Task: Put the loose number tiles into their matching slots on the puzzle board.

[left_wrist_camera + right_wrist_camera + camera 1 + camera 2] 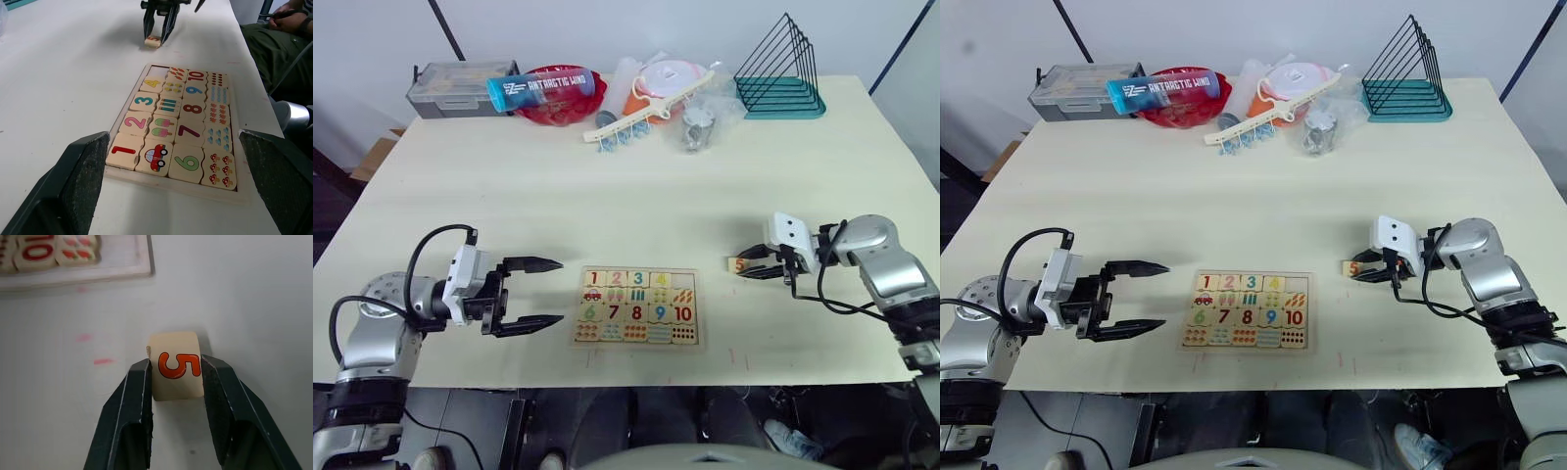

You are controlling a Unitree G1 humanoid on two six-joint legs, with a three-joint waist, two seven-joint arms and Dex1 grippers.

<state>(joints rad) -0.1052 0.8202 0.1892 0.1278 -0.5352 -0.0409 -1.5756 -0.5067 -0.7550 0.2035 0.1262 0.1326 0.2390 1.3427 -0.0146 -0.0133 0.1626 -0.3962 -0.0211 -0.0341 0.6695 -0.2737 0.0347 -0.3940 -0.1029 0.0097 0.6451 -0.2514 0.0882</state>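
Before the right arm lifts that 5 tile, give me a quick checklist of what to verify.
1. Right tool fingers on both sides of the 5 tile: ok.
2. Firm clamp on the tile: cannot tell.
3. Tile resting on the table, off the puzzle board: ok.
4. Fifth slot empty: ok.
5. Tiles 1 to 4 seated: ok.
6. Left tool open, beside the board, not over it: ok.
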